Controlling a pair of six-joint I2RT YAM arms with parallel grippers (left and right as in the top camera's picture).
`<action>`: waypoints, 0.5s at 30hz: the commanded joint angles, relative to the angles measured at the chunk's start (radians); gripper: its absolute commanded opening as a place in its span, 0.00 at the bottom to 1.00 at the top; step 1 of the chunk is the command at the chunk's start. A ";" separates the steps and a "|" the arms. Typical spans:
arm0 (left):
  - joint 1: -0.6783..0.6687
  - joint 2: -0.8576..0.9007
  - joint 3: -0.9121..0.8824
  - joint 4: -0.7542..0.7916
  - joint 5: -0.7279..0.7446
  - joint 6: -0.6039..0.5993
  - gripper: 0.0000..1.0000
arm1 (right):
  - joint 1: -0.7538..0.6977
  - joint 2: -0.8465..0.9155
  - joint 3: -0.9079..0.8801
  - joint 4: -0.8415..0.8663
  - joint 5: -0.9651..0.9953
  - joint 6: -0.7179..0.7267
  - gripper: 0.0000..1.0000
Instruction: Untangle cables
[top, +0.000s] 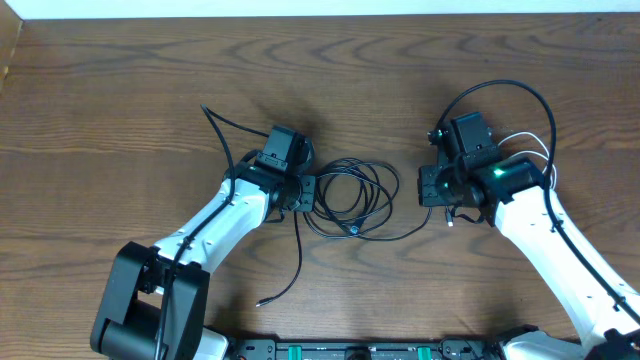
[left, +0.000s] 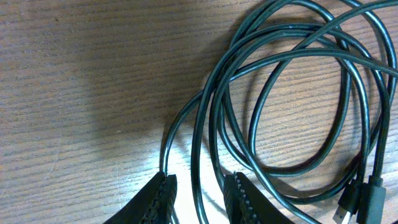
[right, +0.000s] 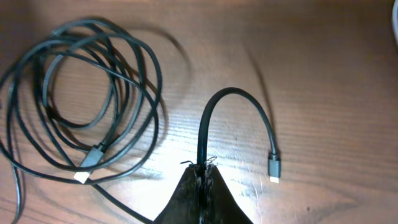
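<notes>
Plug end (top: 262, 299), loose, nearest on the wood table (top: 110, 120); its black strand runs far-ward up to the left gripper (left: 200, 186).

Left gripper: fingers (left: 245, 200) stand narrowly apart. One thin black strand passes between them without being pinched; a second strand touches the outer edge of the other finger.

Cables (top: 352, 200): black cords in overlapping loops, lying flat between the two grippers, just right of the left fingertips, with two plug ends lying among the near loops.

Right gripper (right: 202, 173): fingers closed tight on a black cord (right: 233, 91), which arches up from the tips and drops to its small plug (right: 273, 168) on the table at right.

Farthest: one strand trailing far-left past the left gripper.
</notes>
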 joint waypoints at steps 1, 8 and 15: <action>0.000 0.006 -0.013 -0.002 -0.014 0.007 0.32 | 0.000 0.040 -0.007 -0.020 0.016 0.040 0.01; 0.000 0.006 -0.013 -0.002 -0.014 0.007 0.28 | 0.016 0.142 -0.008 -0.023 -0.038 0.040 0.01; 0.000 0.006 -0.013 -0.002 -0.051 0.006 0.11 | 0.041 0.239 -0.008 0.000 -0.068 0.040 0.01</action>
